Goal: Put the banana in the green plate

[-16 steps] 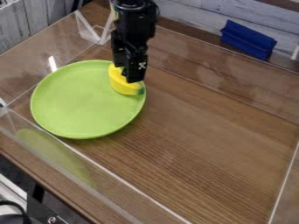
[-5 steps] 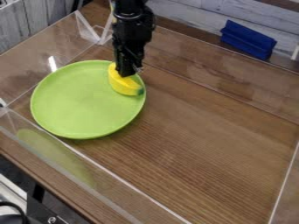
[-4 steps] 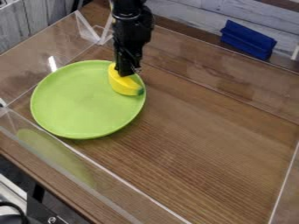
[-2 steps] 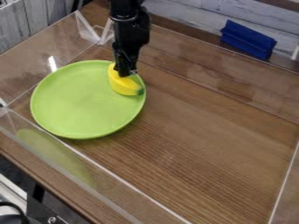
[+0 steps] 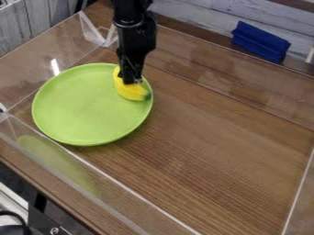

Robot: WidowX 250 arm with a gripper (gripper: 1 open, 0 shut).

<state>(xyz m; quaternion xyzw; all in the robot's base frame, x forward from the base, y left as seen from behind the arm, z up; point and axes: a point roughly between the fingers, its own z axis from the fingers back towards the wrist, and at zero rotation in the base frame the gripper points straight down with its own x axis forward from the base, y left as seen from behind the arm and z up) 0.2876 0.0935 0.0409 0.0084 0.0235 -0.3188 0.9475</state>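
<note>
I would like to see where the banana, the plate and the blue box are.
Banana (image 5: 131, 91): camera view, on its yellow body.
Plate (image 5: 83, 112): camera view, on its bare green middle.
Blue box (image 5: 260, 42): camera view, on its side.

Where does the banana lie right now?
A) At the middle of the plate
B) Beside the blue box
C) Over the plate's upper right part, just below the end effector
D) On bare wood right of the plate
C: the banana shows against the upper right part of the green plate, with the end effector coming down to it from above.
</note>
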